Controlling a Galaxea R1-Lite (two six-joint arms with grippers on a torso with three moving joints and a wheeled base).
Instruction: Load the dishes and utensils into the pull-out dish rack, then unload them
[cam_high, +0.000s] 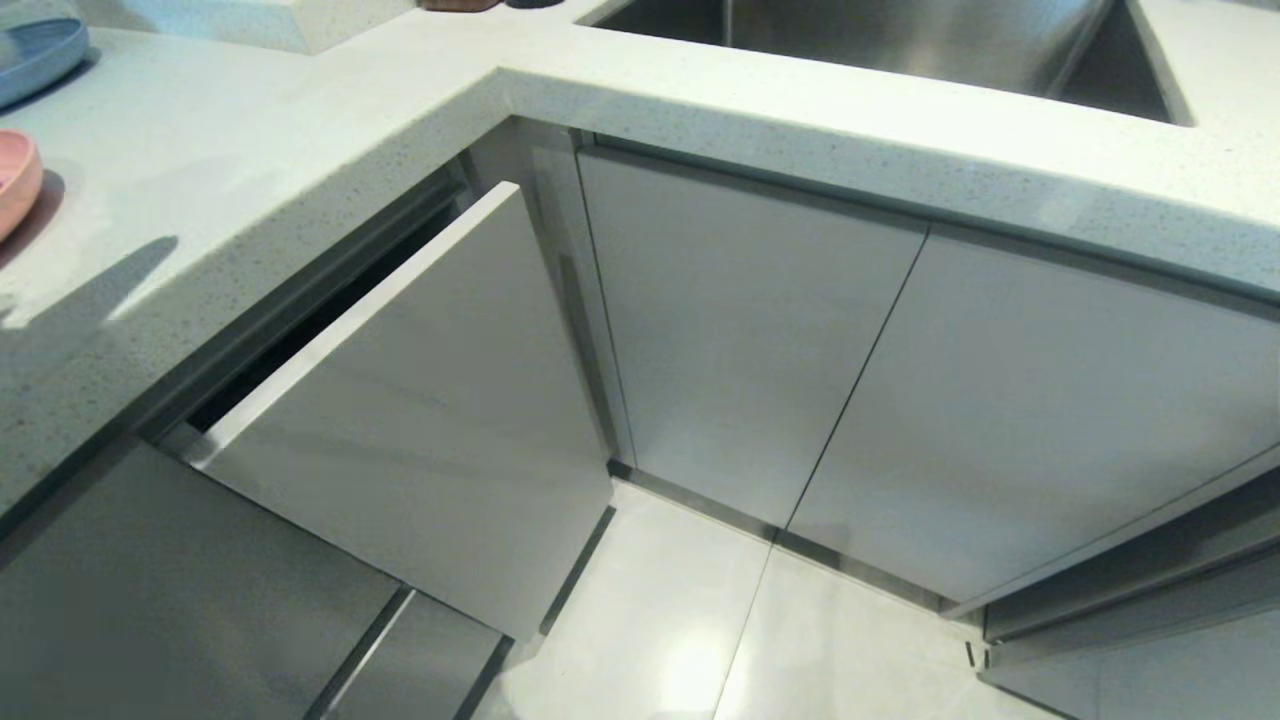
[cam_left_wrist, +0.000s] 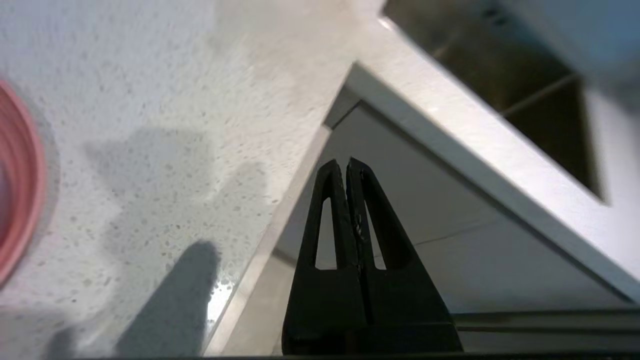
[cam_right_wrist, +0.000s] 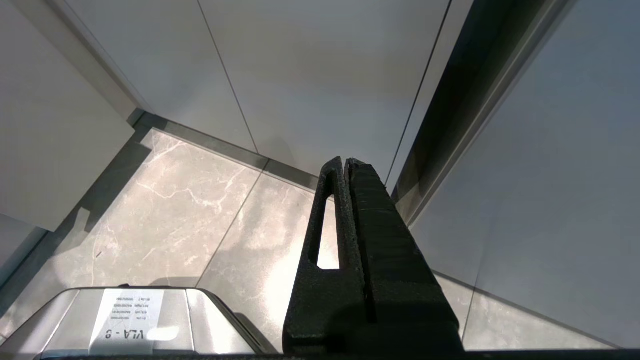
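Your left gripper (cam_left_wrist: 347, 162) is pressed together, empty; take the rigid, smooth pink matte bowl (cam_high: 15, 180) by its rim.

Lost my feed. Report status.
Left gripper shut, empty, over counter edge. Right gripper shut, parked low. Drawer front ajar. Pink dish on counter.

A white label (cam_right_wrist: 127, 314) on the robot's silver base (cam_right_wrist: 210, 320) reads "VLA - 9", seen upside down; its smaller print is illegible
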